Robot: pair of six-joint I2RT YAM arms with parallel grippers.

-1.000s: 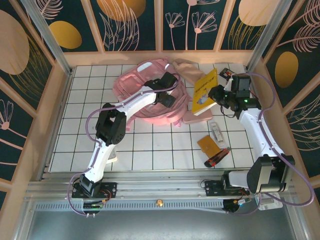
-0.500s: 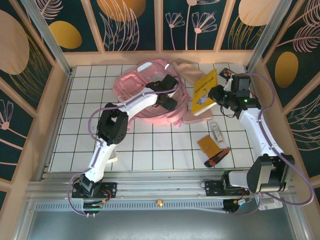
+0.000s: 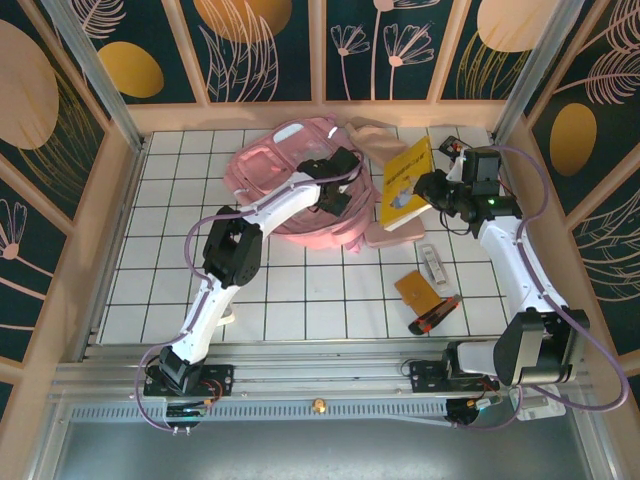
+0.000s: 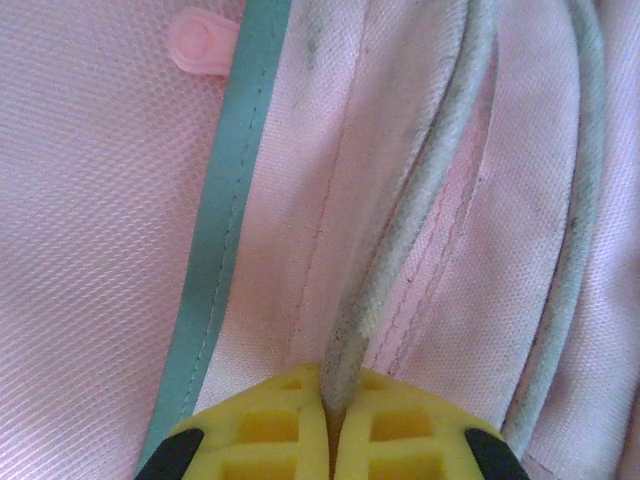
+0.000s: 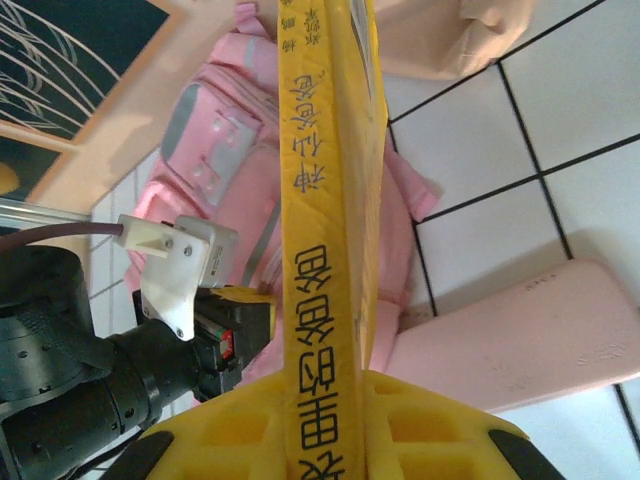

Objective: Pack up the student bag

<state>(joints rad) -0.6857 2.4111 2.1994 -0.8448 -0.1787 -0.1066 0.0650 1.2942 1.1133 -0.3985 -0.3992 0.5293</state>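
Note:
The pink student bag (image 3: 285, 175) lies at the back middle of the table. My left gripper (image 3: 338, 192) rests on the bag's right side. In the left wrist view it (image 4: 335, 425) is shut on a grey piping cord (image 4: 425, 190) along the bag's pink fabric (image 4: 100, 220). To the bag's right, my right gripper (image 3: 428, 190) is shut on a yellow book (image 3: 404, 183) and holds it on edge. In the right wrist view the book's spine (image 5: 325, 200) runs up from the gripper (image 5: 335, 430), with the bag (image 5: 215, 140) beyond it.
A flat dusty-pink pencil pouch (image 3: 400, 233) lies under the book, and a beige cloth pouch (image 3: 375, 135) sits behind it. A white stick-shaped item (image 3: 432, 263), an orange card (image 3: 417, 290) and a red-and-black marker (image 3: 436, 315) lie at the front right. Wooden walls surround the table.
The right gripper has held the yellow book almost still. The left arm's elbow swung right while its gripper stayed on the bag.

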